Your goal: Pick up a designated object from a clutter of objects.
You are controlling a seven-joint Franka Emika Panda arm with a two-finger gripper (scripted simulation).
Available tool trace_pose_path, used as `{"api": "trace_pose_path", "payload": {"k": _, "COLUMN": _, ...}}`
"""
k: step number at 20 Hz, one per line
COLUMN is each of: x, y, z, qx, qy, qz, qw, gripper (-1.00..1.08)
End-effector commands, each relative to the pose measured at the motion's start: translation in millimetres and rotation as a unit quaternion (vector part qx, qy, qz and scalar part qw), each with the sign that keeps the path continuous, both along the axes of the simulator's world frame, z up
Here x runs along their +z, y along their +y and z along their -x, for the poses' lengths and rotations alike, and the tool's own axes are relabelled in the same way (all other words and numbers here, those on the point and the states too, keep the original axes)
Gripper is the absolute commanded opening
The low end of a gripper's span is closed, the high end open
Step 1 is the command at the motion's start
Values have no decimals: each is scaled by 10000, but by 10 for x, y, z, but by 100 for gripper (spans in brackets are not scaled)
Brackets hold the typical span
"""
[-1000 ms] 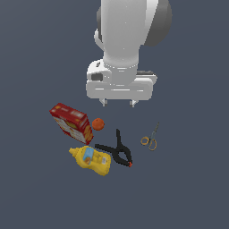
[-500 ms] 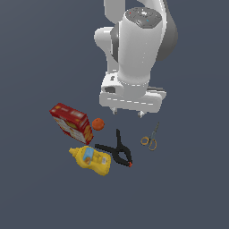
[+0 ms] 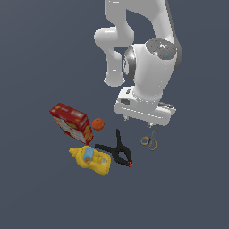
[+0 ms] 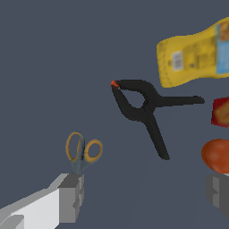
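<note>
1. The gripper (image 4: 138, 197) is seen spread wide with nothing held; in the wrist view one finger (image 4: 71, 197) sits just beside the blades of the scissors (image 4: 82, 151), the other finger well apart, near the orange ball (image 4: 218, 155).
2. The scissors lie flat on the tabletop (image 3: 188, 192), apart from the rest of the clutter and on the exterior view's right of it; their yellow-orange loops (image 3: 149, 142) show just below the gripper body in the exterior view.
3. The step in hand is judged to be the approach. The gripper should be shifted so that the scissors lie midway between the fingers, not under one of them.
4. The grasp is best taken across the narrow part where blades meet handles, with the jaws set crosswise to the blades; the exact blade direction is hard to read, being partly hidden.
5. As the scissors are thin, the descent should be carried almost to the tabletop before closing.
6. The black spring clamp (image 4: 145, 109) lies farther off and should be left untouched; the mustard bottle (image 4: 197, 53) and red cracker box (image 3: 70, 121) lie beyond it.
</note>
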State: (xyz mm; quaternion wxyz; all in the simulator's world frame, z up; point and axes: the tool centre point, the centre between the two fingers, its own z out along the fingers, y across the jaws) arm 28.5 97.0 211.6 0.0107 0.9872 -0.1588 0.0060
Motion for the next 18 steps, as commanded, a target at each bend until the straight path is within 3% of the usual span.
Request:
{"api": "trace_pose_path", "payload": {"k": 1, "x": -136, "y": 124, "z": 7, "qx": -204, "qy": -7, "qz": -1, "qw": 9998, "gripper": 100}}
{"api": "trace_pose_path", "payload": {"k": 18, "x": -1050, "y": 948, "z": 228, "qx": -1534, "qy": -14, "qz": -60, "qw": 9881, "gripper": 100}}
